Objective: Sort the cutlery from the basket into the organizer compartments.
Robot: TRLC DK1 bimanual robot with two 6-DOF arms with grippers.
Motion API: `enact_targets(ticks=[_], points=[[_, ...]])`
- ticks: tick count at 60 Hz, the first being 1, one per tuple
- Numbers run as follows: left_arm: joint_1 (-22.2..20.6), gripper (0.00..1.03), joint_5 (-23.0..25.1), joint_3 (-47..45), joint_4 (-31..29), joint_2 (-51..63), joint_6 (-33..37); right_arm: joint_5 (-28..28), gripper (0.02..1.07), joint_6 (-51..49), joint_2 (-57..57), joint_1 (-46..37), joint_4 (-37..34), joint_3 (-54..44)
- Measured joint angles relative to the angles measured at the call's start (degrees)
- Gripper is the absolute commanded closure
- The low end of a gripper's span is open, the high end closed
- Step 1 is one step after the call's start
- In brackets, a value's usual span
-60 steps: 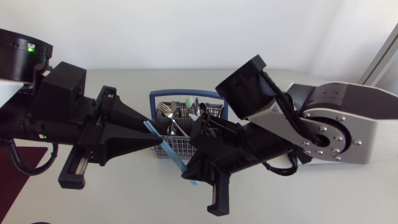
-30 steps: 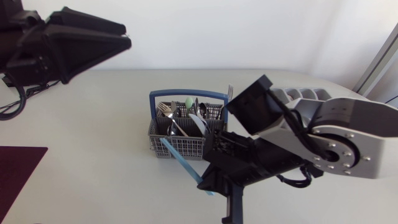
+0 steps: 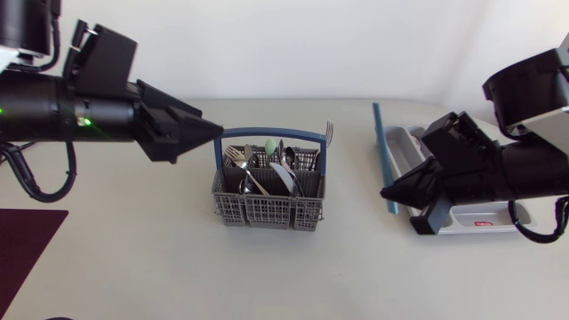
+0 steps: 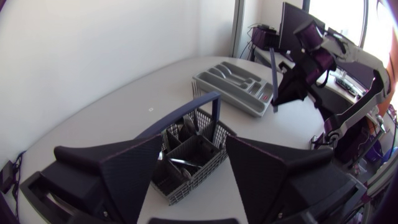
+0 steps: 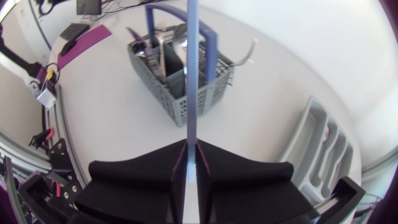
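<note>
Right hand: you have it closed on the blue stick near one end, and most of the stick juts out ahead of the fingers.
Blue stick: held up at the organizer edge on the basket side, well apart from the basket.
Left hand: wide open, holding nothing, hovering beside the basket.
Handling: probably light, stiff and smooth. Gripped this near the end it may pivot or slip, so a hold nearer the middle would suit you better.
Basket: on the desk, cutlery standing inside.
</note>
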Motion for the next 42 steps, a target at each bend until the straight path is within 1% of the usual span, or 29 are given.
enact_targets(ticks=[4, 7, 15, 20, 22, 26, 31, 42], points=[[-3.1, 0.35, -3.9, -0.4, -0.5, 0.8, 0.0, -0.7, 0.98, -0.2, 2.1, -5.3, 0.1, 1.3], [-4.7, 0.35, -6.1, -0.4, -0.7, 1.7, 0.0, -0.8, 0.98, -0.1, 4.2, -8.9, 0.7, 2.2], [-6.6, 0.35, -10.2, -0.4, -1.8, 5.7, -0.8, -0.4, 0.98, 1.0, 12.4, -17.5, 3.5, 4.2], [-7.2, 0.35, -11.7, -0.4, -3.1, 9.0, -1.9, 1.7, 0.98, 2.3, 18.5, -21.2, 5.7, 5.5], [-7.4, 0.35, -12.0, -0.4, -3.5, 10.0, -2.1, 3.0, 0.98, 2.9, 20.6, -21.9, 6.9, 5.8], [-8.4, 0.35, -14.1, -0.4, -4.0, 11.8, -3.1, 5.1, 0.98, 4.0, 24.4, -22.8, 9.0, 6.1], [-9.8, 0.35, -15.8, -0.1, -4.3, 13.6, -3.5, 7.6, 0.98, 5.4, 28.7, -22.9, 10.5, 6.8], [-11.6, 0.35, -18.0, 2.0, -4.8, 17.4, -4.9, 11.6, 0.97, 8.3, 37.4, -22.8, 11.5, 10.8]])
